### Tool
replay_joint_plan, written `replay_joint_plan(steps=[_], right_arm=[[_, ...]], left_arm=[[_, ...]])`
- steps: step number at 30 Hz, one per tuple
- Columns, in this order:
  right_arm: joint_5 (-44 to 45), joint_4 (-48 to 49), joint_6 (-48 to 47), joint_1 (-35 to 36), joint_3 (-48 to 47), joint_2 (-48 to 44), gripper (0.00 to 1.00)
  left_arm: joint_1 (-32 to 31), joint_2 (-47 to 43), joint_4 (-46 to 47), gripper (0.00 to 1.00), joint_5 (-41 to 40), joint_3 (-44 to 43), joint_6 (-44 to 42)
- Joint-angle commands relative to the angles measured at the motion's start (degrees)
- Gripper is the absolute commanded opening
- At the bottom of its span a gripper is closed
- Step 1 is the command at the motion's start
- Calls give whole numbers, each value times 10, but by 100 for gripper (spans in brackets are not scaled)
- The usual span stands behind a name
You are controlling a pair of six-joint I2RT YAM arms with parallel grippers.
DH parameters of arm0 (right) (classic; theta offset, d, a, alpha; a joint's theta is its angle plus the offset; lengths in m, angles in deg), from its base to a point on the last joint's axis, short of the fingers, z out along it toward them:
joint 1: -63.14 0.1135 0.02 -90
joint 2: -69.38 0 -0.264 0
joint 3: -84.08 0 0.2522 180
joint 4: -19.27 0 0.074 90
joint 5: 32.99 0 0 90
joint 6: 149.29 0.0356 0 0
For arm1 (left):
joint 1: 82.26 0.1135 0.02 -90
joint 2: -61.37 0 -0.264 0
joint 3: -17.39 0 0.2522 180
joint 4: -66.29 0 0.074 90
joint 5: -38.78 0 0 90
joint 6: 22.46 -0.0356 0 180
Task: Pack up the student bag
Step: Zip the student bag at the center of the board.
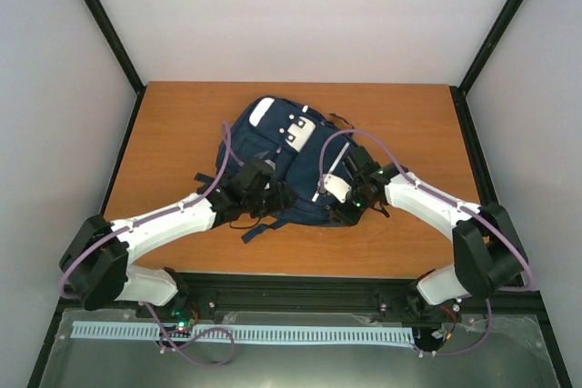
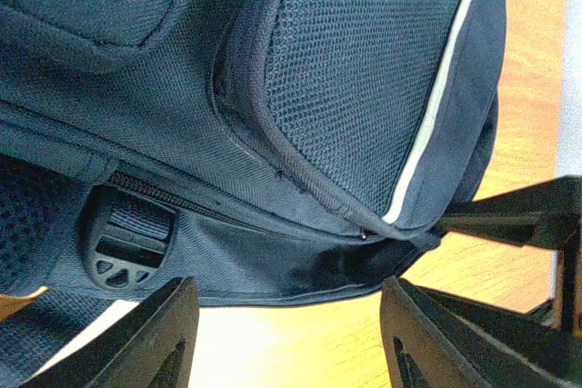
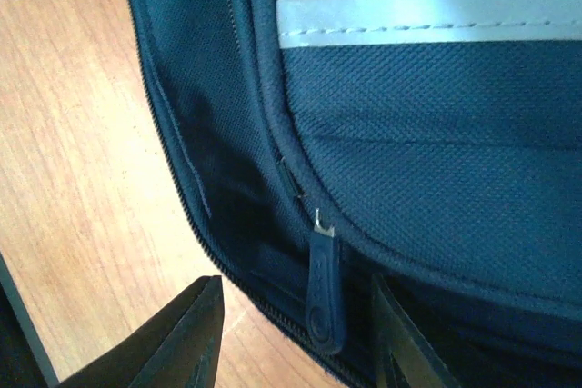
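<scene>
The navy student bag (image 1: 282, 156) lies flat in the middle of the wooden table, white patches on its far end. My left gripper (image 1: 271, 195) is open at the bag's near left edge; in the left wrist view (image 2: 289, 333) its fingers straddle bare table just below the bag's bottom seam (image 2: 300, 270). My right gripper (image 1: 350, 202) is open at the bag's near right side. In the right wrist view (image 3: 300, 333) a navy zipper pull (image 3: 324, 290) hangs between the fingers, not pinched. No books show.
A black strap buckle (image 2: 123, 243) sits at the bag's lower left. Loose dark straps (image 1: 255, 229) trail toward the near table edge. White walls and black frame posts (image 1: 109, 29) bound the table (image 1: 182, 124). Purple cables loop over both arms.
</scene>
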Motion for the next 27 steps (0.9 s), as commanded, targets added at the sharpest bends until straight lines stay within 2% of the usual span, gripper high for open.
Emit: replay_joint_plan(steps=[1, 4, 8, 11, 17, 27], right_arm=[[9, 29, 14, 8, -12, 14, 42], [14, 31, 17, 8, -11, 20, 34], [21, 41, 26, 8, -6, 15, 13], [24, 46, 30, 8, -4, 7, 6], [24, 54, 30, 8, 8, -13, 3], [14, 53, 28, 8, 14, -19, 3]], left_arm=[[1, -2, 95, 56, -12, 6, 100], [-2, 11, 110, 55, -12, -2, 105], [-11, 42, 113, 51, -13, -23, 115], [-16, 69, 120, 47, -11, -37, 134], [-35, 109, 151, 40, -9, -51, 174], [-46, 182, 170, 36, 12, -91, 181]])
